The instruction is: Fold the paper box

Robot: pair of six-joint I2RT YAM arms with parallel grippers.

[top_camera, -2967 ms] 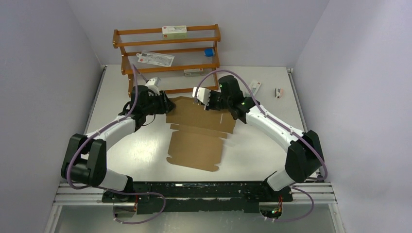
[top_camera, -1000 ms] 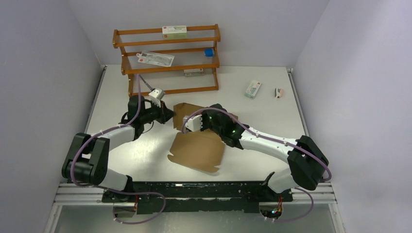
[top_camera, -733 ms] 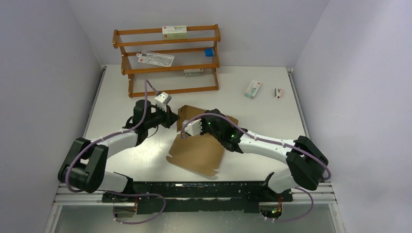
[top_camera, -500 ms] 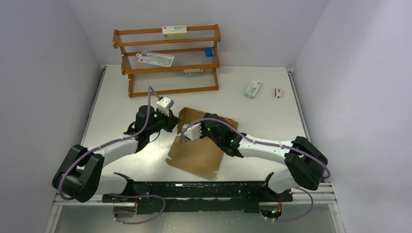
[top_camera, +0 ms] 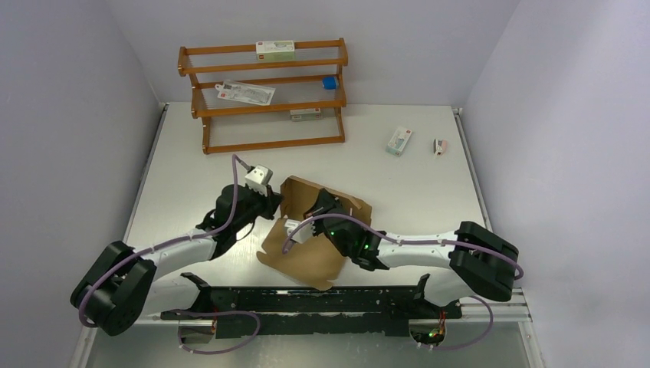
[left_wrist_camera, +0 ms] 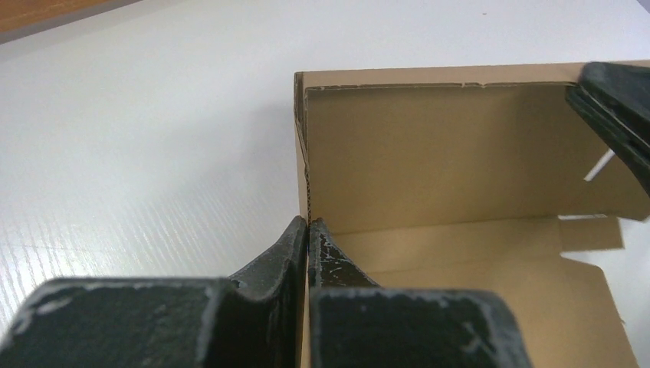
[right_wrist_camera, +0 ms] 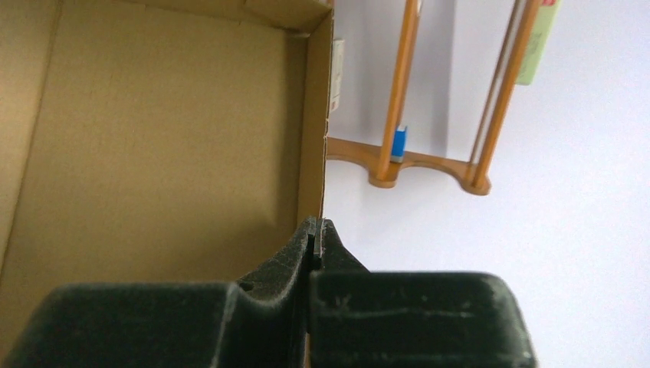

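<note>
The paper box [top_camera: 306,257] is plain brown cardboard near the table's front middle, its far half raised and its near half lying flat. My left gripper [top_camera: 277,201] is shut on the box's left side wall [left_wrist_camera: 302,153], pinching its edge between the fingertips [left_wrist_camera: 308,228]. My right gripper [top_camera: 320,205] is shut on the far wall [right_wrist_camera: 314,130] of the raised part, with the box's inside [right_wrist_camera: 169,146] to its left. The right gripper's fingers [left_wrist_camera: 613,107] show at the far right of the left wrist view.
A wooden rack [top_camera: 264,92] stands at the back of the table with cartons and a blue item on its shelves; it also shows in the right wrist view [right_wrist_camera: 429,115]. A white-and-green carton [top_camera: 398,141] and a small object [top_camera: 440,146] lie at the back right.
Both grippers have drawn toward the near edge with the box; its far half has come up from flat and the whole sheet has slid nearer.
</note>
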